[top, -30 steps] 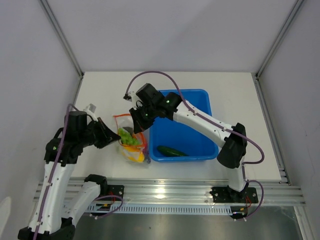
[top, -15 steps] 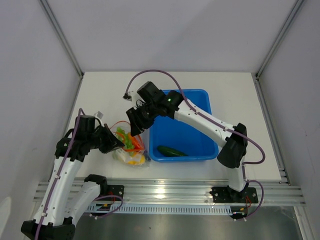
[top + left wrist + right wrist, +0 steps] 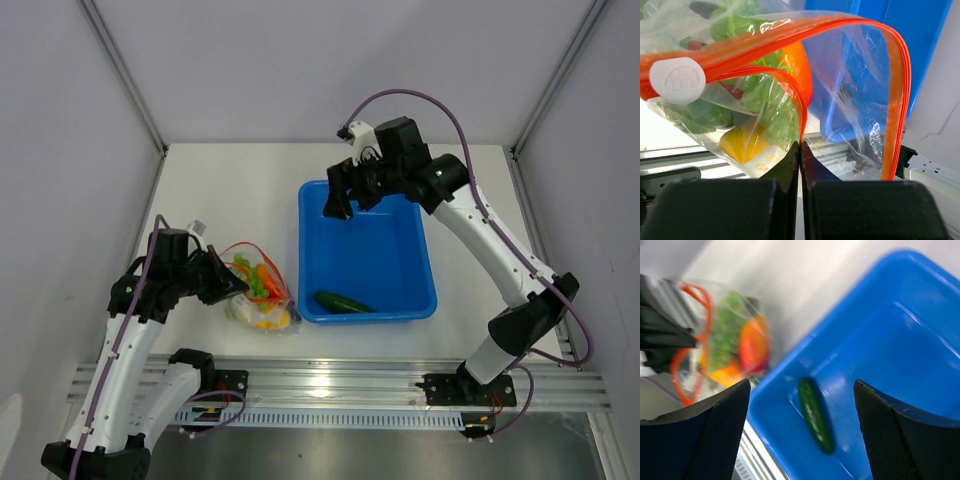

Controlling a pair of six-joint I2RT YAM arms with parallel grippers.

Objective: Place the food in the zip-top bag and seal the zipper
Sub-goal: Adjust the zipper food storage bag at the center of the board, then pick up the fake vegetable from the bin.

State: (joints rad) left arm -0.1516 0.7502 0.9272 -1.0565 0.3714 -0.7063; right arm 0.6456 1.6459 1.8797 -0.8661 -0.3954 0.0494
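The zip-top bag [image 3: 258, 295] lies left of the blue tub, its mouth gaping. It holds food: green grapes [image 3: 762, 97], an orange fruit [image 3: 799, 70] and a yellow fruit [image 3: 740, 142]. My left gripper [image 3: 222, 283] is shut on the zipper [image 3: 897, 100], pinching the red-orange strip at the mouth's near edge [image 3: 800, 145]. A white slider [image 3: 677, 80] sits on the strip. The long green vegetable [image 3: 344, 302] lies in the tub's near part [image 3: 816, 415]. My right gripper [image 3: 345, 200] hangs open and empty above the tub's far left corner [image 3: 801, 385].
The blue tub [image 3: 400, 255] stands right of the bag, its left wall close to the bag's mouth. A metal rail [image 3: 330, 385] runs along the table's near edge. White walls close off the left, back and right sides.
My right gripper has left the bag's mouth, opened, and swung up and right over the tub's far end. The left gripper lowered the bag toward the near side, then held still.
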